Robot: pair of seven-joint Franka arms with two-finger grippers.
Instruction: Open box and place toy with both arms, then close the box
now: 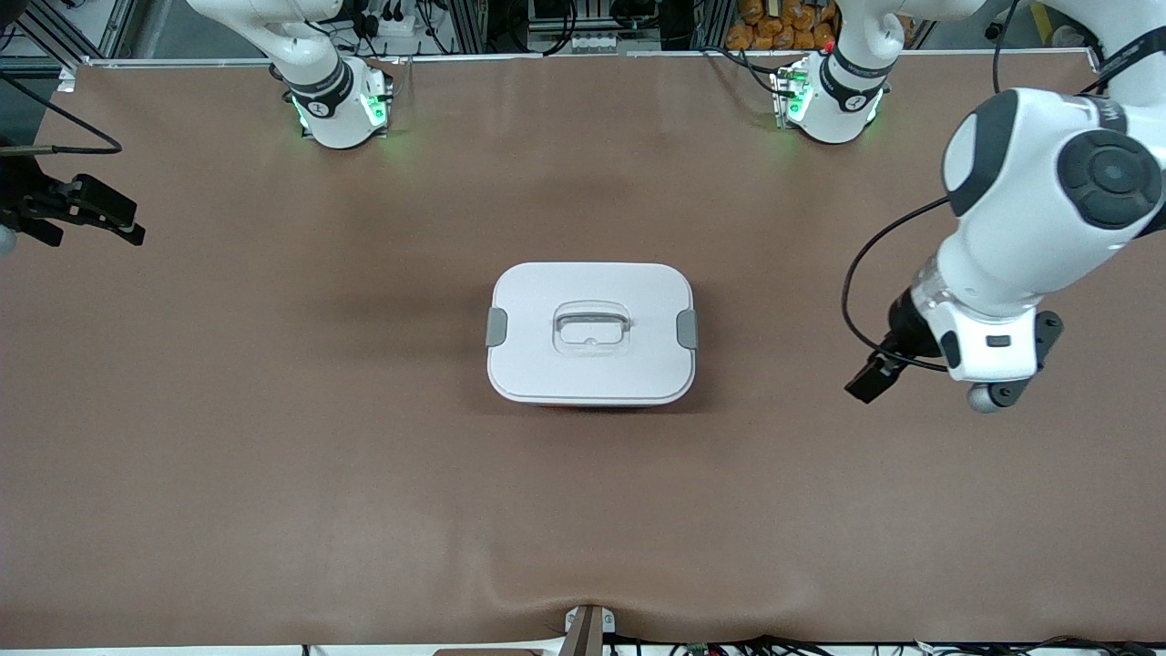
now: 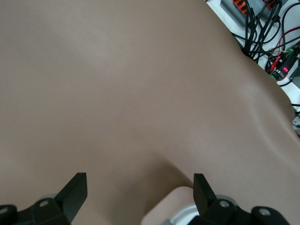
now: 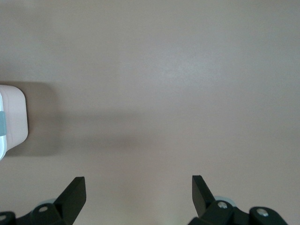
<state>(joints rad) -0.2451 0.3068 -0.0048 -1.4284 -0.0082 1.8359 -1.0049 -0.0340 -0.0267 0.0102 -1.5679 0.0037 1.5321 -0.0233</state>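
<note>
A: Where is the box (image 1: 591, 333)?

B: In the middle of the table (image 1: 273, 456), resting flat on the brown mat. Its white lid (image 1: 592, 301) is on, the recessed handle (image 1: 591, 328) sits in the centre of the lid, and a grey clip (image 1: 496, 327) shows at the end toward the right arm, with a second clip (image 1: 688, 329) at the end toward the left arm. A thin strip of the reddish body shows under the lid's edge nearest the front camera. The toy cannot be seen in any view.

A: And the arms?

B: The left arm (image 1: 1029, 210) comes from its base at the table's top edge and bends down over the left arm's end of the table, well apart from the box. Its wrist tilts so that the left gripper (image 2: 140, 192) hangs over bare mat; in the left wrist view its two black fingers (image 2: 75, 190) stand wide apart with nothing between them. The right gripper (image 3: 138, 194) is over the right arm's end of the table, only its dark tip showing at the front view's edge. Its fingers (image 3: 75, 192) are likewise spread and hold nothing, and a corner of the box shows in the right wrist view.

A: The surroundings?

B: The mat is smooth, with a slight ripple at the edge nearest the front camera. Both bases (image 1: 342, 105) glow green. Cables (image 1: 583, 23) and metal framing stand past the table's top edge.
</note>
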